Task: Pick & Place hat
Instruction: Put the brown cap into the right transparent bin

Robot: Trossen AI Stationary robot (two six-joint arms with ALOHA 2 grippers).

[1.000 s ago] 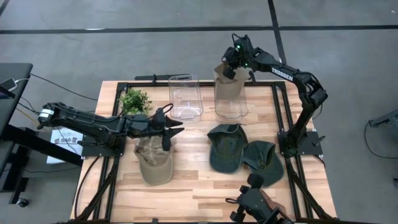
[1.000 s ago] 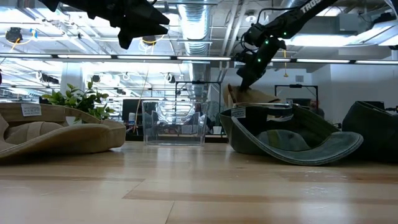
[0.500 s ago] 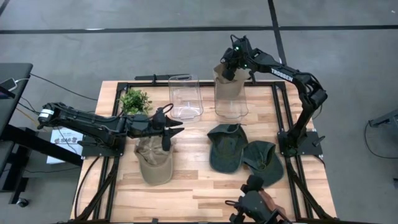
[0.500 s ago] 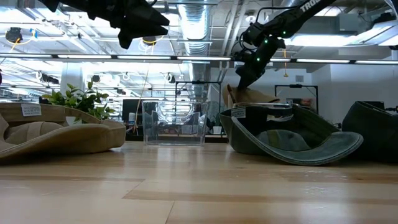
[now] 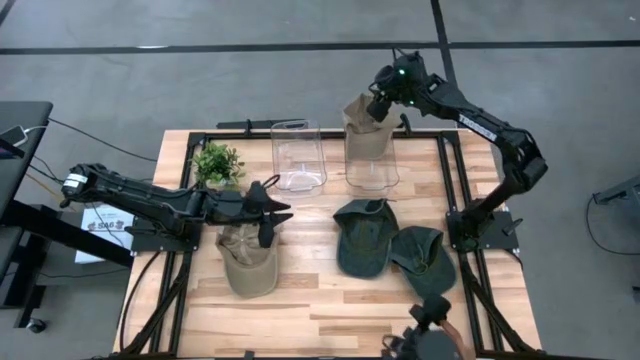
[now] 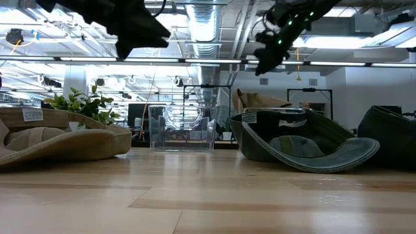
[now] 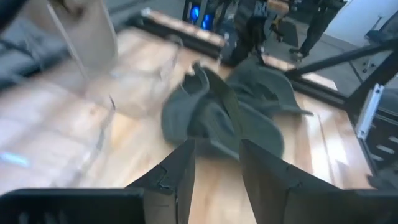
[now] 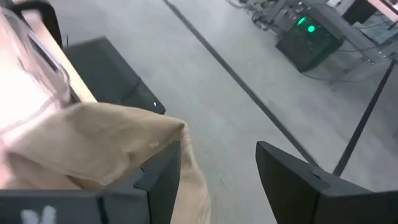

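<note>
The right gripper [image 5: 378, 101] hangs with fingers [image 8: 163, 180] released, a gap between them, just above a tan hat [image 5: 365, 130] standing in a clear bin [image 5: 372, 158]; the hat's fabric lies below and beside one fingertip. The left gripper [image 5: 275, 215], fingers parted and grasping nothing, hovers over a second tan hat [image 5: 247, 262] on the wooden table [image 5: 310, 300]. Two green hats [image 5: 365, 235] lie ahead of its fingertips.
</note>
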